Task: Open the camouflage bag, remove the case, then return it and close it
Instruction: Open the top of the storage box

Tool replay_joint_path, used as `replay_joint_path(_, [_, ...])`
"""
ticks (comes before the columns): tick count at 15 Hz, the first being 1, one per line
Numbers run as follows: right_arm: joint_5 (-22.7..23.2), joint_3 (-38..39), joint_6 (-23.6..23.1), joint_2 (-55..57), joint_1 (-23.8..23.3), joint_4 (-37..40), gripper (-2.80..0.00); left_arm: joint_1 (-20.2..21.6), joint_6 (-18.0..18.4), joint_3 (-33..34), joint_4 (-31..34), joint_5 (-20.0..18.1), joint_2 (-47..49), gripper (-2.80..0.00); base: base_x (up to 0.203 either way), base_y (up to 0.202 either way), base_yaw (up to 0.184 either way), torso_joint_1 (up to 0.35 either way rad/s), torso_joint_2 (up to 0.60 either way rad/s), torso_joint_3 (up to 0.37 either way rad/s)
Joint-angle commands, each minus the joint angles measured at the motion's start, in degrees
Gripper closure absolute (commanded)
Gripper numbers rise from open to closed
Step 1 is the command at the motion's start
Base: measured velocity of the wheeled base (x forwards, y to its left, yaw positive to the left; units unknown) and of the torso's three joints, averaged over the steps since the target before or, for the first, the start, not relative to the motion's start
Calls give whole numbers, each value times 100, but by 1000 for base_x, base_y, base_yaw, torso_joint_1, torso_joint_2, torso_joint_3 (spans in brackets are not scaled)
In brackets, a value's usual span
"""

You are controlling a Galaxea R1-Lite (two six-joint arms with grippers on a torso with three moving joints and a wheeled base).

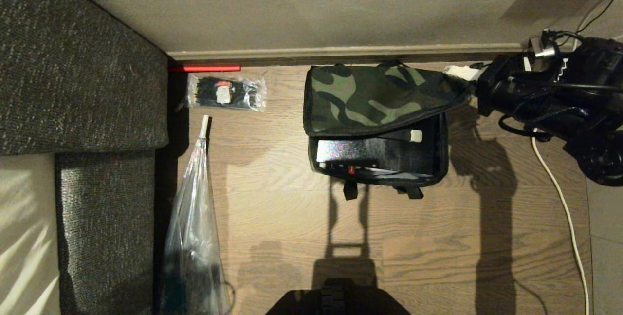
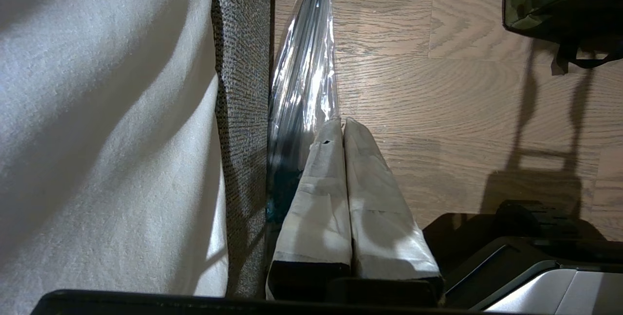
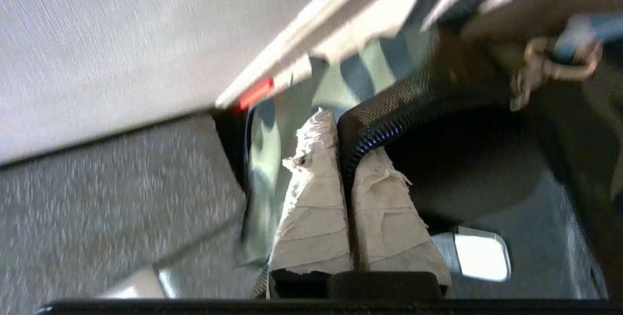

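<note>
Right gripper (image 3: pixel 340 125), tape-wrapped fingers clamped on the zipper-edged lid rim of the soft camouflage bag (image 1: pixel 375 93) on the wood-grain floor (image 1: pixel 272 198); rigid flat black case (image 1: pixel 370 152) lies inside. Left gripper (image 2: pixel 340 122) parked, fingers together.

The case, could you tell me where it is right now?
In the head view the case lies inside the open camouflage bag on the wooden floor, under the lid that the right claw holds up.

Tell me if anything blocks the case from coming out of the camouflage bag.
Yes. The lid of the camouflage bag lies over the far half of the opening, covering part of the case. The right gripper pinches that lid's right corner. A black strap with a white end is the case's own handle.
</note>
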State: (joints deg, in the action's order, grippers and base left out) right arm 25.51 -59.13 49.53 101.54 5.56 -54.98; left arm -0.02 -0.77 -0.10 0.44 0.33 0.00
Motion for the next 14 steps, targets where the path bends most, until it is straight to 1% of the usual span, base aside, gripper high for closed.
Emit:
replay_joint_path(1, [-29,-108,18,44,-2,-42,0,-6,-2,1,0,2,0,0,0,0,0,0,0,0])
replay_joint_path(3, [-73,-154,-25,88,7,-99,0,-6,-2,1,0,2,0,0,0,0,0,0,0,0])
replay_joint_path(4, [-145,-176,-45,132,7,-160,-280,2,-2,1,0,2,0,0,0,0,0,0,0,0])
replay_joint_path(6, [-314,-291,-66,226,7,-242,-280,2,-2,1,0,2,0,0,0,0,0,0,0,0])
replay_joint_path(9, [-414,-487,-50,308,7,-393,-280,-5,-2,1,0,2,-2,0,0,0,0,0,0,0])
replay_joint_path(13, [-407,-735,-49,312,26,-575,-280,2,-2,1,0,2,-5,0,0,0,0,0,0,0])
replay_joint_path(14, [-401,-741,-49,281,32,-724,-280,-3,-2,1,0,2,-3,0,0,0,0,0,0,0])
